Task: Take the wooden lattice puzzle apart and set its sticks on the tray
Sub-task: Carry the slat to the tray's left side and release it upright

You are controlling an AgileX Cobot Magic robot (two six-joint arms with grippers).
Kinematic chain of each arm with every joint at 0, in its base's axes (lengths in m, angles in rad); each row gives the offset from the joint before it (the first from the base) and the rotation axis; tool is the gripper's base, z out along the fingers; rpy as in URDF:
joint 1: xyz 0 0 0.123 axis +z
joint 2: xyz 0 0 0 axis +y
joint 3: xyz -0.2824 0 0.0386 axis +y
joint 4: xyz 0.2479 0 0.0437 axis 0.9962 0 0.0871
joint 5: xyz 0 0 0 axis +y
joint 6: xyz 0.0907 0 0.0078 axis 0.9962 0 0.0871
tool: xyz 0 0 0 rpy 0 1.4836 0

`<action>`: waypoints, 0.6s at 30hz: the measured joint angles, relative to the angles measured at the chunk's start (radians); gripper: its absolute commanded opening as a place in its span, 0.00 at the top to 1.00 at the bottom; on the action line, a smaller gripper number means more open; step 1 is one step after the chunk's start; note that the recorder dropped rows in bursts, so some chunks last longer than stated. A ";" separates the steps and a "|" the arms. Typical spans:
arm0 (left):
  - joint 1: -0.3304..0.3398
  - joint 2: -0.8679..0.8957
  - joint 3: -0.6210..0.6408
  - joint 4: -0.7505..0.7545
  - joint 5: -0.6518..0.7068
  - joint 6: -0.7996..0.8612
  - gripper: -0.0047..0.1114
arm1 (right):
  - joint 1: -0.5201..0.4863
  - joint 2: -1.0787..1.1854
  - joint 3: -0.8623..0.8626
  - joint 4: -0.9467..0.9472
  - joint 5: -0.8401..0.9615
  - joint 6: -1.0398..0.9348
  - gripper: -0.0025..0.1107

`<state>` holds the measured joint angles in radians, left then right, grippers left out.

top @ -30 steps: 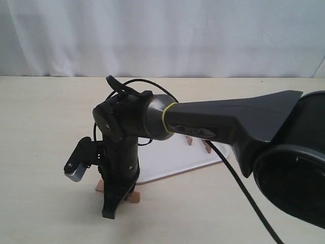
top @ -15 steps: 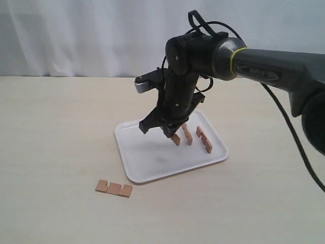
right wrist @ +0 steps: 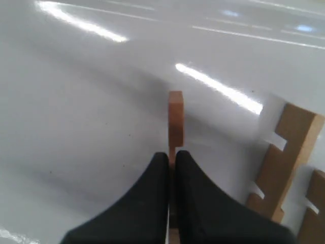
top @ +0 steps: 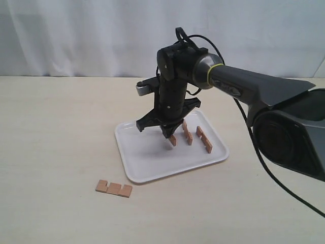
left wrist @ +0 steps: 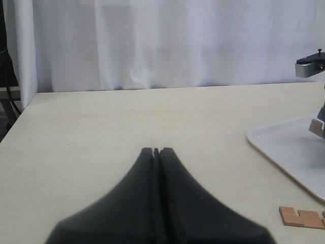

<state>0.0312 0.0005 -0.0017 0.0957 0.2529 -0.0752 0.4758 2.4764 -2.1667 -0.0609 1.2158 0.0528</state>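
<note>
No assembled lattice puzzle shows, only separate sticks. My right gripper (top: 170,135) is shut on one light-brown notched stick (top: 173,140), held on edge just above the white tray (top: 147,161). In the right wrist view the stick (right wrist: 175,118) pokes out beyond the gripper (right wrist: 171,155) over the tray floor (right wrist: 76,101). Two more sticks (top: 187,133) (top: 204,140) stand on edge on the tray's right half. A fourth stick (top: 114,188) lies flat on the table in front of the tray's left corner. My left gripper (left wrist: 156,151) is shut and empty, well above the bare table.
The right arm (top: 254,89) reaches in from the right across the tray's back. A white curtain (top: 76,35) closes off the far table edge. From the left wrist view the tray corner (left wrist: 284,147) and the loose stick (left wrist: 302,217) lie off to one side.
A second ago my right gripper was down at the sticks on the table in front of the tray. It has carried one stick over the tray and lowered slightly. One stick stays on the table.
</note>
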 measured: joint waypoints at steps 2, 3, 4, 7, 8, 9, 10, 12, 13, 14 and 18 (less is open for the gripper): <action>0.000 0.000 0.000 0.000 0.000 0.000 0.96 | 0.000 0.005 0.000 0.000 0.000 0.000 0.94; 0.000 0.000 0.000 0.000 0.000 0.000 0.96 | 0.001 0.007 0.000 0.000 0.000 0.000 0.94; 0.000 0.000 0.000 0.000 0.000 0.000 0.96 | 0.001 0.007 0.000 0.000 0.000 0.001 0.93; 0.000 0.000 0.000 0.000 0.000 0.000 0.96 | 0.002 0.007 -0.002 0.000 0.003 0.004 0.86; 0.000 0.000 0.000 0.000 0.000 0.000 0.96 | 0.002 0.007 -0.004 0.000 0.003 0.005 0.83; 0.000 0.000 0.000 0.000 0.000 0.000 0.96 | 0.002 0.007 -0.004 0.000 0.003 0.006 0.80; 0.000 0.000 0.000 0.000 0.000 0.000 0.96 | 0.002 0.007 -0.004 0.000 0.003 0.006 0.76; 0.000 0.000 0.000 0.000 0.000 0.000 0.96 | 0.002 0.007 -0.006 0.000 0.004 0.008 0.70; 0.000 0.000 0.000 0.000 0.000 0.000 0.96 | 0.002 0.007 -0.006 0.000 0.004 0.008 0.67; 0.000 0.000 0.000 0.000 0.000 0.000 0.96 | 0.002 0.007 -0.006 0.000 0.004 0.008 0.66; 0.000 0.000 0.000 0.000 0.000 0.000 0.96 | 0.002 0.007 -0.006 0.001 0.004 0.008 0.61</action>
<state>0.0312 0.0005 -0.0017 0.0957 0.2529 -0.0752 0.4782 2.4830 -2.1725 -0.0596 1.2199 0.0604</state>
